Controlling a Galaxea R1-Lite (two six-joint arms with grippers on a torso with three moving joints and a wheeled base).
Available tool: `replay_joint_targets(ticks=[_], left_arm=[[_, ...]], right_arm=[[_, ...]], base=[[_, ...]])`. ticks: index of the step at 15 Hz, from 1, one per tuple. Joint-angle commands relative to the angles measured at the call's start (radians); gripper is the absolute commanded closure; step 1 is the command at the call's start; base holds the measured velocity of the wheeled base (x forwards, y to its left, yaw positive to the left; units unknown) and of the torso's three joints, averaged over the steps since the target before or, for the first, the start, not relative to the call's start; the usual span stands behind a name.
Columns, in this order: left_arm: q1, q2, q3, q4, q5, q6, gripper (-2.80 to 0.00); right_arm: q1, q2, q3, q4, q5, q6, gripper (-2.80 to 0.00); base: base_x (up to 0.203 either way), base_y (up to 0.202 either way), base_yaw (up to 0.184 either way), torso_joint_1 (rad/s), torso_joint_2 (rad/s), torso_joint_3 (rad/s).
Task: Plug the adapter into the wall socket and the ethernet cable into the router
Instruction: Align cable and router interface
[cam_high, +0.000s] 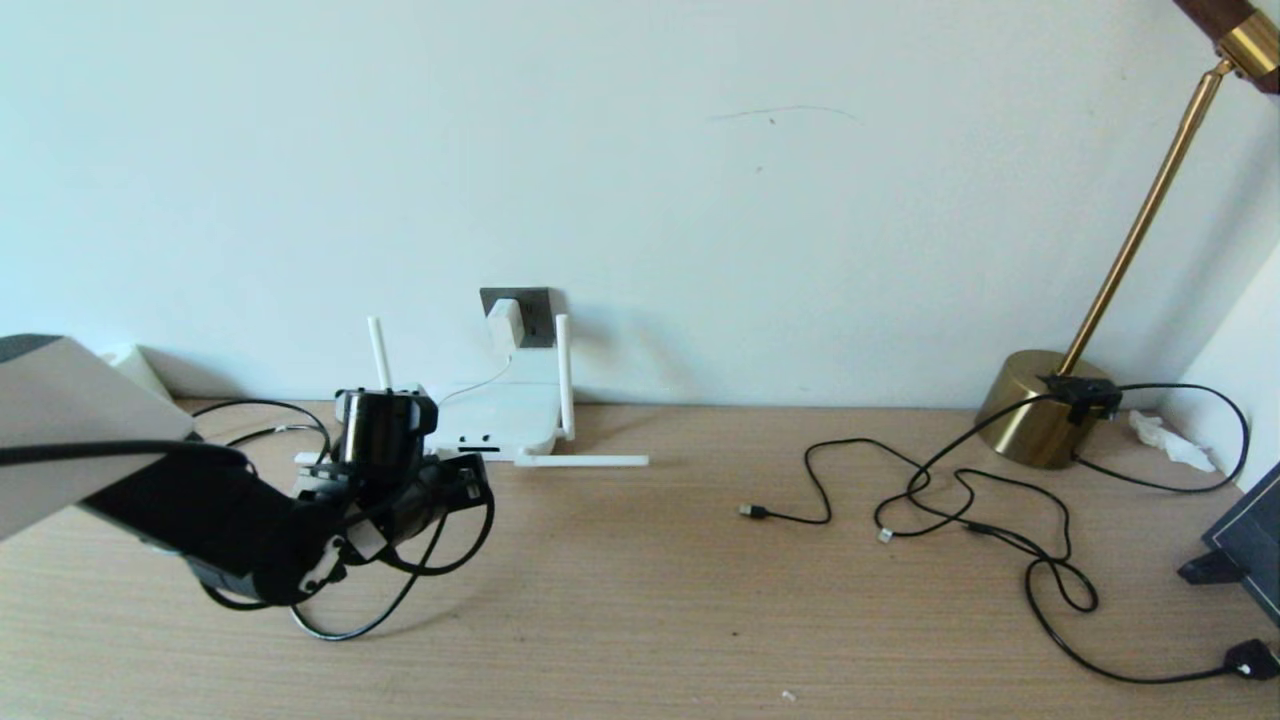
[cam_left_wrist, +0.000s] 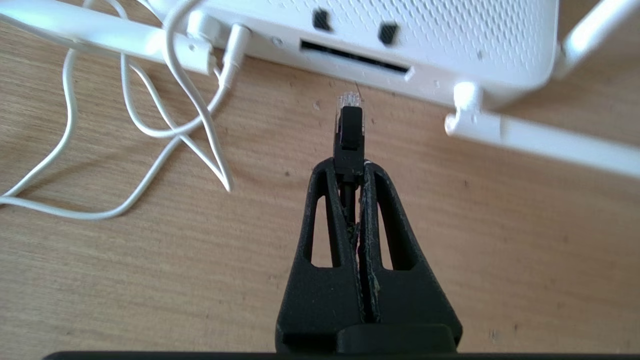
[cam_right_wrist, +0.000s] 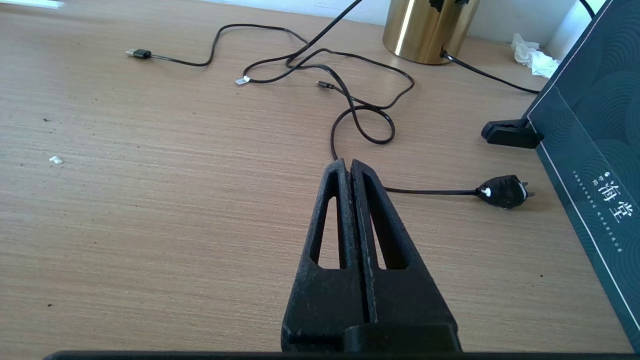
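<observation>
My left gripper is shut on the ethernet cable's black plug. The plug's clear tip points at the router, a short gap from the long dark port slot. In the head view the left gripper sits just in front of the router, and the black ethernet cable loops beneath the arm. The white adapter sits on the dark wall socket, and its thin cord runs to the router. My right gripper is shut and empty over bare table.
Two router antennas lie flat on the table. At the right stand a brass lamp base and a dark box, with tangled black cables, a USB plug and a black power plug nearby.
</observation>
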Motion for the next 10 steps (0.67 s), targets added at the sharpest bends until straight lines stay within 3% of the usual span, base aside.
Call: replay_joint_targets(ticks=[1,5,10], left_arm=[[0.003,0.02,-0.003,-0.013,0.018,-0.007,0.0],[0.01,0.049,0.0,-0.092,0.031,-0.007,0.0],[0.034,0.055,0.003,-0.093,0.023,-0.007,0.0]], right_arm=[[0.001,0.002,0.0,0.0,0.0,-0.001,0.0],[0.0,0.002,0.0,0.0,-0.009,-0.001,0.0],[0.0,0.001,0.0,0.0,-0.009,0.0,0.0]], base=[[0.0,0.0,0.0,0.0,0.0,0.0],[0.0,0.0,0.0,0.0,0.0,0.0],[0.0,0.0,0.0,0.0,0.0,0.0]])
